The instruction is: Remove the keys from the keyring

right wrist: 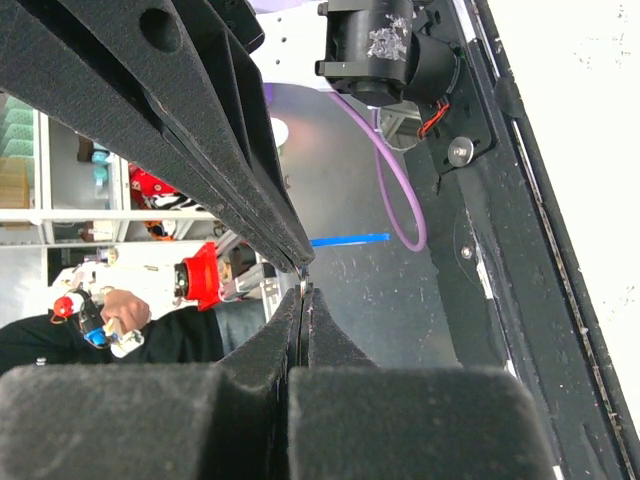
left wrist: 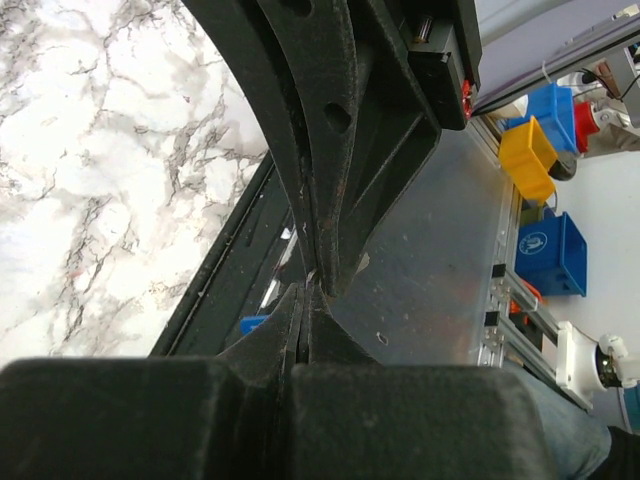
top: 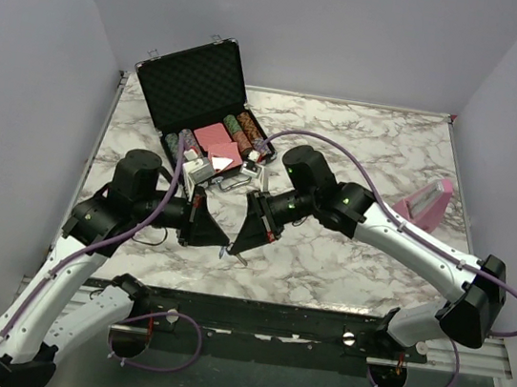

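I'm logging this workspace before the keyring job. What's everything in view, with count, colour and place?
Marble-patterned table: one, white with grey veins, under everything.
Open hard carrying case: one, black, back left, lid raised.
Round poker chips: several stacks, green and brown, inside the case.
Flat rectangular cards: a few, pink, inside the case.
Plastic box-like holder: one, pink, right side of the table.
Small metal bits: a few, silvery, just in front of the case.
Keys: two, one bluish and one dull metal, held at the fingertips.
Robot arms: two, white and black, purple cables, left and right.
Left fingers: black, shut, mid-table.
Right fingers: black, shut, tips meeting the left's.
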Tool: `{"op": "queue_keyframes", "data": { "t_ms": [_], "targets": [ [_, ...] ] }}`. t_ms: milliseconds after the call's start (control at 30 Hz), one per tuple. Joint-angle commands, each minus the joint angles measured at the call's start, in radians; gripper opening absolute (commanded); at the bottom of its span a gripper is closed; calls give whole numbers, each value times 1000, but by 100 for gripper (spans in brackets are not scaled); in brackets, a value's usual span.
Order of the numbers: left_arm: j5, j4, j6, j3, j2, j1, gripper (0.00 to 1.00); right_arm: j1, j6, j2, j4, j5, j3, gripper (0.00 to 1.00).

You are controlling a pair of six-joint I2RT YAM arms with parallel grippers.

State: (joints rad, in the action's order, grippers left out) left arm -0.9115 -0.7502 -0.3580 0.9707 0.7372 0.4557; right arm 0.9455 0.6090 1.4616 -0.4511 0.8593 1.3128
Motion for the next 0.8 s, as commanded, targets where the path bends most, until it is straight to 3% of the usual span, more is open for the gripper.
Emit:
{"op": "queue_keyframes", "data": {
  "t_ms": [0,100,200,300,567,767],
  "targets": [
    [-53,-43,30,31,17,1,0,-2,-20,5,-17,29,40,1],
    [-18,-29,8,36,25,1,4,-1,-20,2,-17,23,34,1],
    [9,-15,-13,40,16,1,27,-2,-18,-6,-17,11,23,1],
    [43,-15,-27,56,7,1,43,-2,-11,-17,-6,4,9,1],
    [221,-8,-81,99,-18,1,60,-2,11,-35,8,-26,-15,1],
    [357,127,-237,10,-137,0,73,-2,106,-30,64,-101,-37,1]
  ]
}}
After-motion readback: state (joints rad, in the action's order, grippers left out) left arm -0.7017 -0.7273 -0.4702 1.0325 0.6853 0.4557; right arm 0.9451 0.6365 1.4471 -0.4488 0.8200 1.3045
